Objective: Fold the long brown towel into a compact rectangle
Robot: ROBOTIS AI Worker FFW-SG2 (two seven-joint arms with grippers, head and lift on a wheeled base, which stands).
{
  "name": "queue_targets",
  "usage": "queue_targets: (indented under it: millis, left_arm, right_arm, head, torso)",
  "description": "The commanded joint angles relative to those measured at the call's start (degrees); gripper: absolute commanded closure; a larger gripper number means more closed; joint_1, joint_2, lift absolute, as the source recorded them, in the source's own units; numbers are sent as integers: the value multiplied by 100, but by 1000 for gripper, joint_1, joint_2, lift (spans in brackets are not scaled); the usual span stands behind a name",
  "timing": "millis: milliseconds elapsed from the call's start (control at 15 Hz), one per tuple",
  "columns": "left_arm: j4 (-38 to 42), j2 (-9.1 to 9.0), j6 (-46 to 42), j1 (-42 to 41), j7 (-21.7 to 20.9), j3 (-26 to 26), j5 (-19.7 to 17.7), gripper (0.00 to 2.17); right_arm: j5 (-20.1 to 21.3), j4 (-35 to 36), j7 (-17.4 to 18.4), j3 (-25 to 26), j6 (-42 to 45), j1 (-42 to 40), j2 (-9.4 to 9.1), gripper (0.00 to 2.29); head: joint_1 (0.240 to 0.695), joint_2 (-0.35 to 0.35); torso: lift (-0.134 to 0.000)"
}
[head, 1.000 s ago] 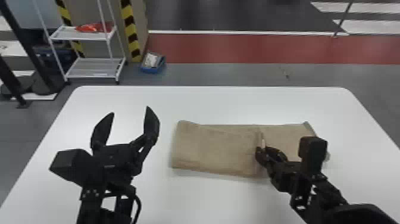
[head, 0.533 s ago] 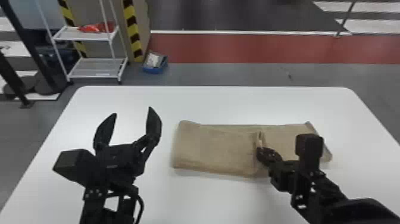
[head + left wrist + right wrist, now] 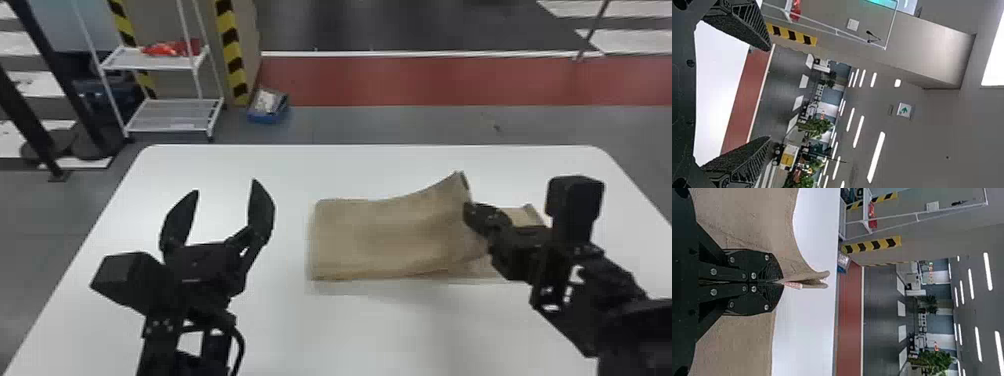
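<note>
Brown towel [image 3: 370, 240], edge raised — right gripper [image 3: 469, 212] clamped on it; left gripper [image 3: 226, 186] spread apart.

White table [image 3: 350, 330], brown towel [image 3: 375, 240] on it, one end raised

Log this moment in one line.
right gripper: shut on towel, edge raised | left gripper: open, empty | fold: unfinished

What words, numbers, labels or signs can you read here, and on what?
No words or numbers are readable.
Green-and-white sign overhead: arrow-like mark, nothing readable.
Red-and-white tag at the towel's edge: too small to read.
White plate on the wall: too small to read.
</note>
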State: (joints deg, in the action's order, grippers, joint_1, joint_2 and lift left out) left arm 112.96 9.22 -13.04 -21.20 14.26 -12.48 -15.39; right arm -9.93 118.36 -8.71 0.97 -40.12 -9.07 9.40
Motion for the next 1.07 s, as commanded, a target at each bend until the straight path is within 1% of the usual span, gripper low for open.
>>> queue_targets:
  millis: [0,67,133,200,267,333,467,600,667,733,800,867,1000]
  left_arm:
    - [95,36,0,-86,-2,44,1,80]
    - [86,44,0,-86,-2,53,1,80]
    - [86,44,17,-86,-2,62,1,80]
    - [86,36,17,-77,-2,44,1,80]
    - [95,27,35,-77,-2,18,10,80]
    - [104,18,88,-59,-2,9,36,80]
    - [95,18,176,-33,-2,18,45,80]
    - [86,27,176,-51,6,27,54,80]
    - [86,27,193,-51,6,27,54,80]
    - [95,27,246,-51,6,27,54,80]
    - [95,27,263,-51,6,18,63,80]
    - [95,18,263,-51,-11,9,63,80]
    - [86,9,263,-51,-20,9,63,80]
  right_arm:
    - [105,-507,-79,317,-80,336,176,1393]
    - [149,-832,-175,343,-63,459,176,1393]
    - [220,-1210,-351,281,-63,617,176,1393]
    - [387,-1447,-386,141,-45,714,168,1393]
    - [527,-1553,-386,44,-27,731,106,1389]
    - [519,-1535,-395,35,8,722,71,1389]
    - [475,-1306,-386,97,-98,661,71,1389]
    - [413,-542,-386,325,-660,617,80,1389]
    - [334,-234,-386,492,-748,573,80,1389]
    - [281,-41,-386,651,-1082,608,88,1389]
    - [325,-23,-386,730,-1293,731,132,1389]
    - [378,-120,-413,721,-1311,819,185,1389]
    - [510,-568,-439,615,-1574,881,211,1389]
  head:
    - [695,-7]
    - [695,-39]
    - [695,-56]
    - [695,-68]
    - [695,-72]
    - [695,-73]
    - [695,-68]
    - [695,-66]
    - [695,-70]
    - [695,-74]
    - [695,-80]
    - [695,-90]
    - [695,-110]
  torso:
    - [-121]
    - [-121]
    - [-121]
    - [-121]
    - [-121]
    - [-121]
    - [-121]
    - [-121]
    - [-121]
    - [-121]
    - [-121]
    - [-121]
    - [-121]
